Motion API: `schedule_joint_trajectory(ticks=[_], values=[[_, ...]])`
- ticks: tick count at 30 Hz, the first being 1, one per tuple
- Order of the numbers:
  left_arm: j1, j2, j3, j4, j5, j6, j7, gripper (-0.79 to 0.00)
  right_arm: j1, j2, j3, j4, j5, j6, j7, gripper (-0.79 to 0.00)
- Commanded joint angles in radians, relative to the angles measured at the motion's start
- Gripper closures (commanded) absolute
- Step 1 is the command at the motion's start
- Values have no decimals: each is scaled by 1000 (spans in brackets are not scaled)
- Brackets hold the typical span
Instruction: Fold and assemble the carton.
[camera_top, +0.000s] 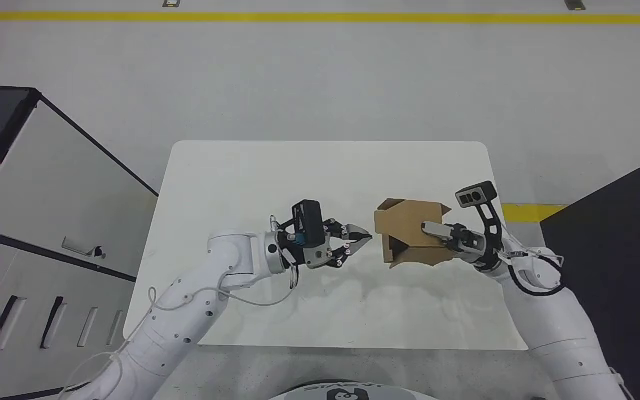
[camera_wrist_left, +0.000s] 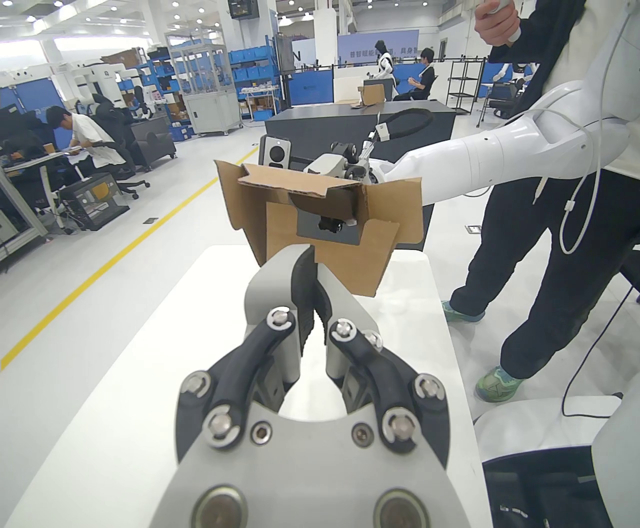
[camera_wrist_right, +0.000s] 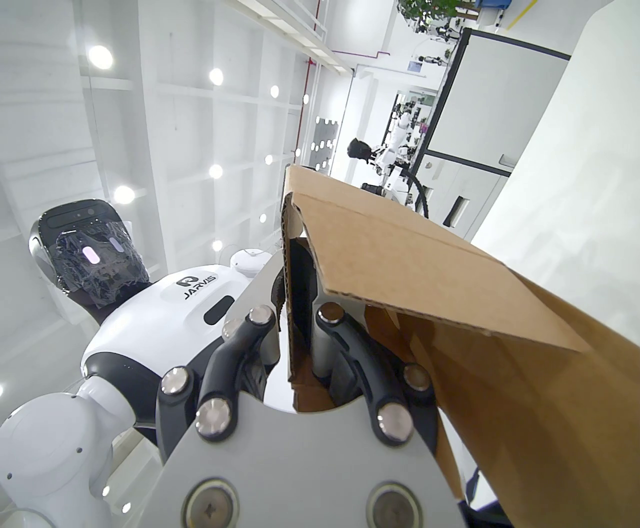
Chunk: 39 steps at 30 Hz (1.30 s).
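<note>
Left gripper hangs over mid-table, pads pressed together w/ nothing btwn them, tips aimed right at the carton. The carton's just beside those tips; contact or not, can't tell.

Right gripper has the box: clamped on one cardboard wall, w/ one finger showing inside. Carton is right of ctr over the white table, brown, half-formed, open end facing left twd the left gripper.

Flaps are all splayed: one out to the far side, one to the near side, and a lower one hanging straight in front of the left gripper's tips. That lower flap stands btwn the tips and the opening. Thru the opening, the left wrist view catches the right gripper's fingers inside the box. Whether the lowest flap touches the tabletop, can't tell.

Grey cabinet stands off the table's left edge and a dark unit off to the right. Yellow floor line runs across on the far side, w/ a short yellow stripe by the table's right edge.

Both arms come in from the near side. Left arm bends over the near-left part of the table, and right arm sits past the near-right corner.
</note>
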<state>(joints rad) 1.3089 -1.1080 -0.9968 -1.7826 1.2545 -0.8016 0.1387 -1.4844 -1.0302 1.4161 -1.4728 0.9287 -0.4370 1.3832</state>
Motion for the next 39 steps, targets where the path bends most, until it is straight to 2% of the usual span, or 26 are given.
schedule_joint_trajectory(ticks=[1,8,22,39], values=[[6,1,-4,-4,1,-2,3,0,3,-2,1,1,6,5,5,0],[6,-1,17,-2,-1,-18,1,0,12,-13,-9,-4,7,17,17,0],[-57,-22,98,28,17,-10,-19,0,8,-26,-7,-12,-12,24,24,0],[-70,-27,102,38,17,10,-19,0,11,-39,8,3,-16,30,30,0]])
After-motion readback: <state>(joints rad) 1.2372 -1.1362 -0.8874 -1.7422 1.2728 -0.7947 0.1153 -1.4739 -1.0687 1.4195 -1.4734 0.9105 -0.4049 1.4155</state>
